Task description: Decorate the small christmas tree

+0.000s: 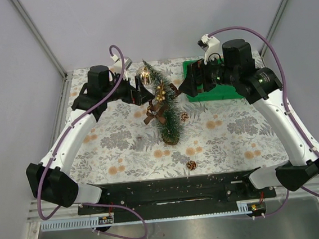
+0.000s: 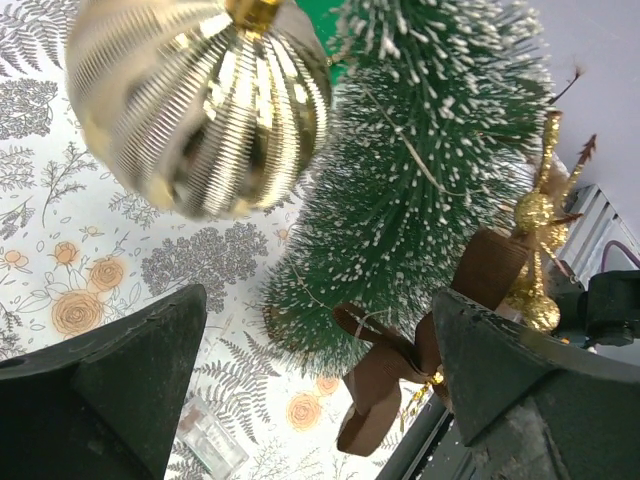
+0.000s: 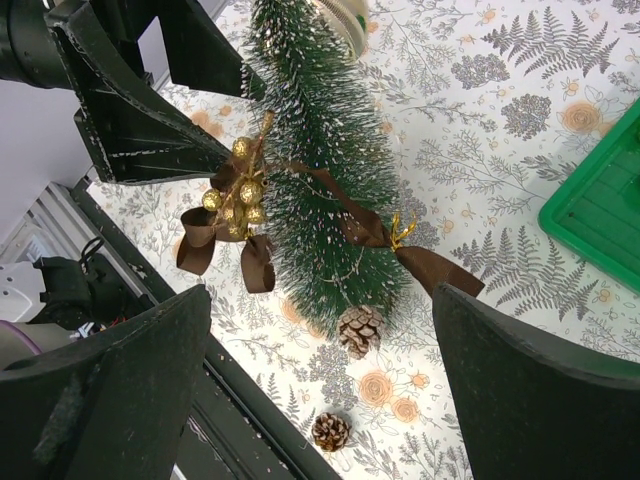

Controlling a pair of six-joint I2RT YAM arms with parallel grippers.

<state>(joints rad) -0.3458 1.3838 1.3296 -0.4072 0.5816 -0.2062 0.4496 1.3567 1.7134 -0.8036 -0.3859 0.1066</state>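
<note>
The small christmas tree (image 1: 166, 116) stands upright mid-table on its wood disc base; it also shows in the left wrist view (image 2: 430, 180) and the right wrist view (image 3: 320, 150). It carries a brown bow with gold berries (image 3: 228, 212), a second brown bow (image 3: 400, 245) and a pine cone (image 3: 358, 330) low down. A ribbed gold ball (image 2: 200, 100) hangs beside its upper part (image 1: 144, 74). My left gripper (image 1: 140, 93) (image 2: 320, 400) is open and empty, just left of the tree. My right gripper (image 1: 185, 86) (image 3: 320, 400) is open and empty, just right of it.
A green plastic tray (image 1: 216, 91) sits at the back right behind my right gripper. A loose pine cone lies near the front edge (image 1: 191, 165). A small clear plastic piece (image 2: 210, 440) lies on the floral cloth (image 1: 111, 141).
</note>
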